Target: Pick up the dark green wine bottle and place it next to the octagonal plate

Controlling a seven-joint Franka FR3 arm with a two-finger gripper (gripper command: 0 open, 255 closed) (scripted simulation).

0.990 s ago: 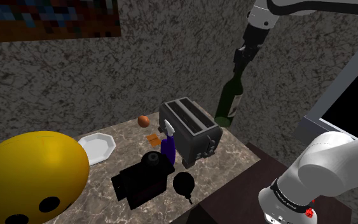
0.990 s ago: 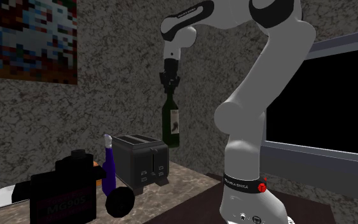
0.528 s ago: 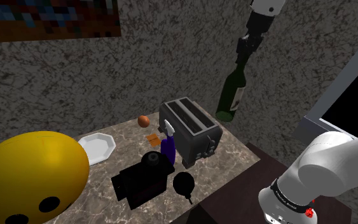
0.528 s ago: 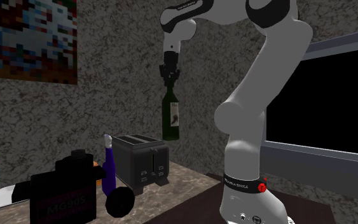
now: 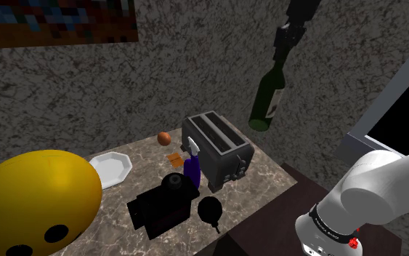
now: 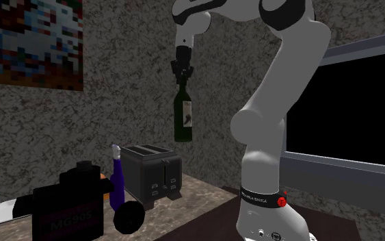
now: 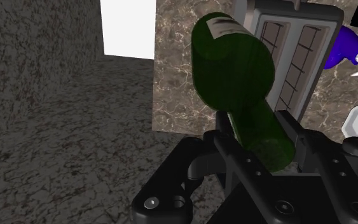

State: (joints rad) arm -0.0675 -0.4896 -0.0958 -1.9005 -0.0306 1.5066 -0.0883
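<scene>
The dark green wine bottle (image 5: 266,103) with a pale label hangs in the air, high above the toaster's far end. My gripper (image 5: 282,42) is shut on its neck, and the bottle tilts slightly below it. From the second exterior view the bottle (image 6: 182,116) dangles under the gripper (image 6: 182,72) well over the counter. Looking along the hand, the black fingers (image 7: 311,149) clasp the neck of the bottle (image 7: 234,70). The white octagonal plate (image 5: 112,169) lies on the marble counter (image 5: 261,185), far toward the shoulder view's left of the bottle.
A dark two-slot toaster (image 5: 217,149) stands under the bottle, with a purple spray bottle (image 5: 191,168), a black box-like device (image 5: 163,207) and a small black pan (image 5: 211,209) in front. A brown egg (image 5: 164,137) and a big yellow ball (image 5: 32,200) lie near the plate.
The gripper has lifted the bottle higher above the toaster, drifting slightly toward the shoulder view's right. Nothing on the counter has moved.
</scene>
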